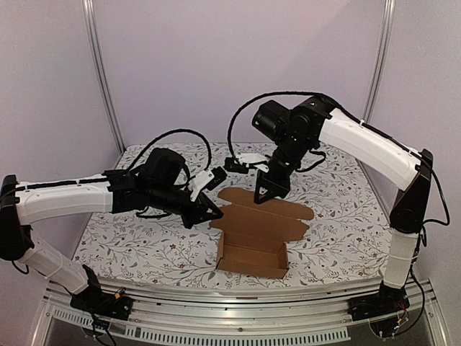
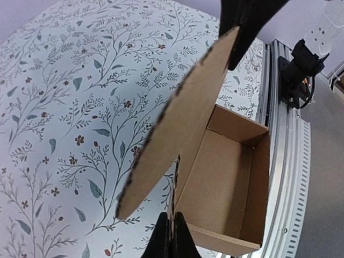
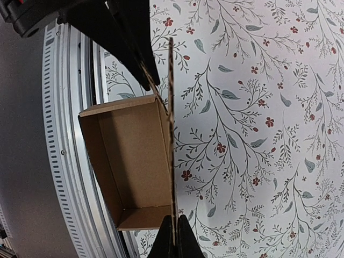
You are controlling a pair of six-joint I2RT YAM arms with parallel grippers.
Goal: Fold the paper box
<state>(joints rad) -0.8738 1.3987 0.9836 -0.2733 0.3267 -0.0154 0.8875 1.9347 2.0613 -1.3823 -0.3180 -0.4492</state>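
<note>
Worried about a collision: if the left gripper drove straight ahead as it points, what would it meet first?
The paper box flap that the left gripper is shut on lies right ahead; past it, the right gripper clamps the same flap's far end, though depth is unclear.

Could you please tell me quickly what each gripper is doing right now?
Left gripper: closed on a flap of the paper box.
Right gripper: closed on the paper box's raised panel edge.
</note>
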